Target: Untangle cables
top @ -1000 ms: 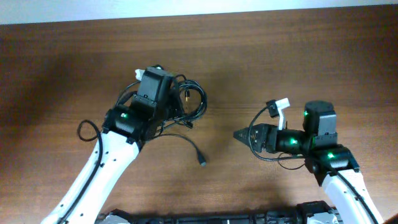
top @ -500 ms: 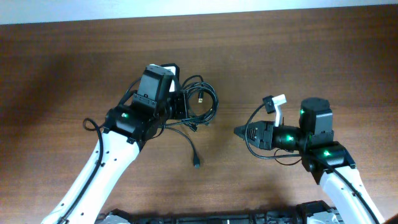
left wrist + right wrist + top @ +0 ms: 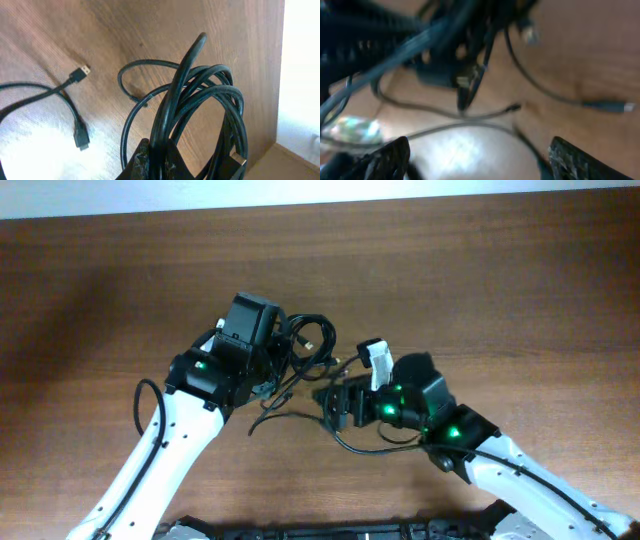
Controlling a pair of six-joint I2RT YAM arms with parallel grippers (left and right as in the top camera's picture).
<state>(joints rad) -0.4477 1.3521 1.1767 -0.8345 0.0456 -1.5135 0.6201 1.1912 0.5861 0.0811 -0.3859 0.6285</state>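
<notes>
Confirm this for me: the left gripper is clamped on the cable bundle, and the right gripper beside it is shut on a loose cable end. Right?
Not quite. The left gripper is clamped on the cable bundle, but the right gripper beside it is open and holds nothing. The right wrist view shows its jaws standing wide apart, with the cables ahead of them.

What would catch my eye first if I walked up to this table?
A tangle of black cables is clamped in the left gripper near the middle of the table, its loops sticking up. The right gripper hovers close beside it with fingers spread wide, above loose cable ends lying on the brown wood.
</notes>
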